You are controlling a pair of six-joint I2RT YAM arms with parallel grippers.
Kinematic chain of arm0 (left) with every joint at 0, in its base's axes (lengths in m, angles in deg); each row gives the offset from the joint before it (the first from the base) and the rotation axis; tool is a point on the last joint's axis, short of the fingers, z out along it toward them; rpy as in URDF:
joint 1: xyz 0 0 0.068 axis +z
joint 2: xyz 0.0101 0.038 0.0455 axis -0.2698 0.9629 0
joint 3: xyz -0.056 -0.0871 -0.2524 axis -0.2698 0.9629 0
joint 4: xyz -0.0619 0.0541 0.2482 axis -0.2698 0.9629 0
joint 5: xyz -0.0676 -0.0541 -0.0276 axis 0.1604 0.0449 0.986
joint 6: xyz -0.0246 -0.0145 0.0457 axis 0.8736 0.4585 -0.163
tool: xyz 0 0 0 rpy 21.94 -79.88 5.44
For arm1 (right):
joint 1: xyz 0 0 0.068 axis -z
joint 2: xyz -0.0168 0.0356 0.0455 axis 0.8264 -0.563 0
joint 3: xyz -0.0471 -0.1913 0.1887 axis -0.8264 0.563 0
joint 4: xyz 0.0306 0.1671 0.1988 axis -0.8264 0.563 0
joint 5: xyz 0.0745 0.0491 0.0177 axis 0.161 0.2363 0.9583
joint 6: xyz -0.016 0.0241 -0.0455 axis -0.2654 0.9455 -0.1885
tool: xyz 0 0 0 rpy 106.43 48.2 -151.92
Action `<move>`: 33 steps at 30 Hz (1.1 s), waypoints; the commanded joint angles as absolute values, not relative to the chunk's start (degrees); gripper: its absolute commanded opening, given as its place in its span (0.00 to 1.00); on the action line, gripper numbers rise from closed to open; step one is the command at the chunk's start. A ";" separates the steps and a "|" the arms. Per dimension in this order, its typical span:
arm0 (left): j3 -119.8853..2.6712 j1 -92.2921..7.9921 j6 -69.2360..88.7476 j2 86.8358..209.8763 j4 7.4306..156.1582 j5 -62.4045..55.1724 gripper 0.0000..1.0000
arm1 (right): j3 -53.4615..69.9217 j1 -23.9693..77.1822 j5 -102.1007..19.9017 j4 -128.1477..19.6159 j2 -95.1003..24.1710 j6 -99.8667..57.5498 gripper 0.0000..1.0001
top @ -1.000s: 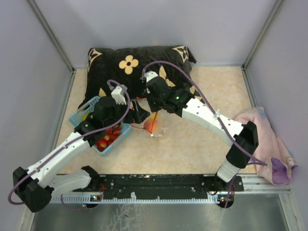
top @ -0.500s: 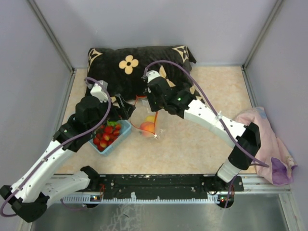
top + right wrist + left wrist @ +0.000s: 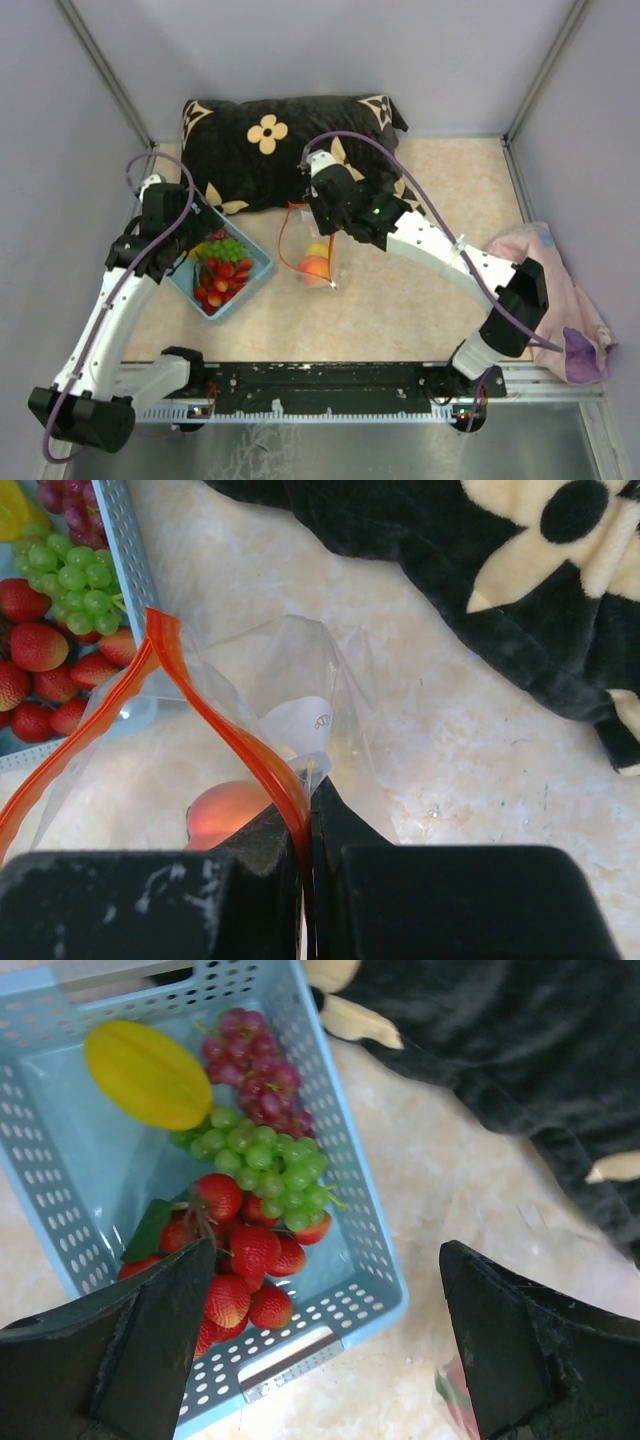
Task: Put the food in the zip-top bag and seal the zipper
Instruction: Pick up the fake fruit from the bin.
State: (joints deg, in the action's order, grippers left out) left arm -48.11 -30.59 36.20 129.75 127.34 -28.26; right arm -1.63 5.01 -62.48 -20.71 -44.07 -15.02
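Note:
The clear zip-top bag (image 3: pixel 312 252) hangs open with an orange peach (image 3: pixel 314 267) and a yellow fruit (image 3: pixel 316 247) inside. My right gripper (image 3: pixel 306 210) is shut on its red-orange zipper (image 3: pixel 215 715) and holds the rim up, as the right wrist view (image 3: pixel 308 815) shows. My left gripper (image 3: pixel 180 250) is wide open and empty above the light blue basket (image 3: pixel 255 272). In the left wrist view (image 3: pixel 327 1250) the basket (image 3: pixel 370 1230) holds red strawberries (image 3: pixel 240 1260), green grapes (image 3: pixel 270 1155), dark red grapes (image 3: pixel 255 1060) and a yellow fruit (image 3: pixel 148 1073).
A black pillow with cream flowers (image 3: pixel 270 140) lies behind the basket and bag. A pink cloth (image 3: pixel 560 290) lies at the right edge. Grey walls close in the left, back and right sides.
My left arm has pulled back from the bag's mouth, swinging left over the basket. The right gripper stays shut on the zipper. The peach is still in the bag.

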 commanded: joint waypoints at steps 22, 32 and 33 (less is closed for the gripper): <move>-51.93 -10.37 54.99 160.17 129.93 -32.43 0.98 | 3.11 5.29 -63.01 -24.99 -38.84 -22.39 0.04; -58.23 -8.92 57.38 170.74 126.31 -31.98 0.95 | 3.10 5.33 -61.24 -25.77 -40.19 -22.70 0.04; -58.20 -8.92 57.71 171.23 125.88 -31.95 0.94 | 3.10 5.37 -61.19 -25.77 -40.25 -22.69 0.04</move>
State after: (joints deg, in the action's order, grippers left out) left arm -56.15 -9.37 54.67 170.01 128.50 -31.41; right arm 3.38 5.01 -61.84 -23.11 -41.45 -21.84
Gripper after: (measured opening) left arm 0.950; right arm 0.036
